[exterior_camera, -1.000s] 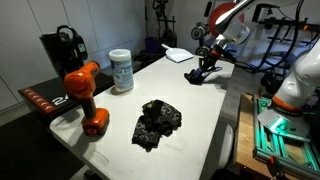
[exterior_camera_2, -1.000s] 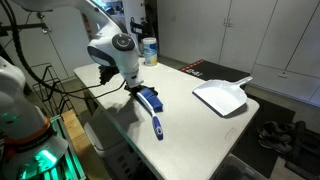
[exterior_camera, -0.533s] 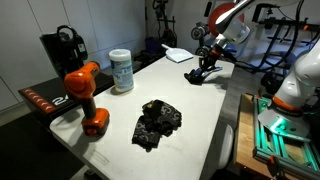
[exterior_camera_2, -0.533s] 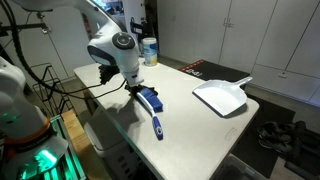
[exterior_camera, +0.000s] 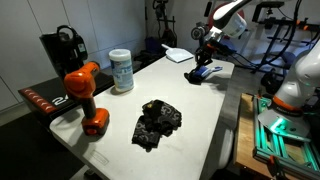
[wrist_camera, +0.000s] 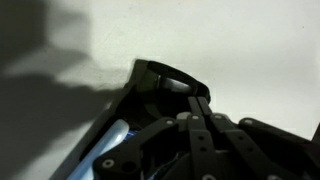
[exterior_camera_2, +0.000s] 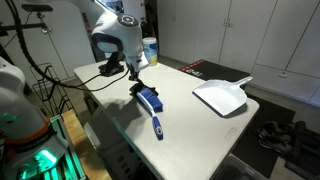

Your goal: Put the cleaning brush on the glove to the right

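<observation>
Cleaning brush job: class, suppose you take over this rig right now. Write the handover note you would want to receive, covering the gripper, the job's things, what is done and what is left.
Gripper: hangs just above one end of the cleaning brush; it is shut.
Cleaning brush: lies on the white table, at the arm's end.
Glove: black, crumpled, at the table's opposite end, near the orange drill.
Done: nothing that shows; the brush is not on the glove.
Left: grip the brush, carry it across, and set it on the glove.
</observation>
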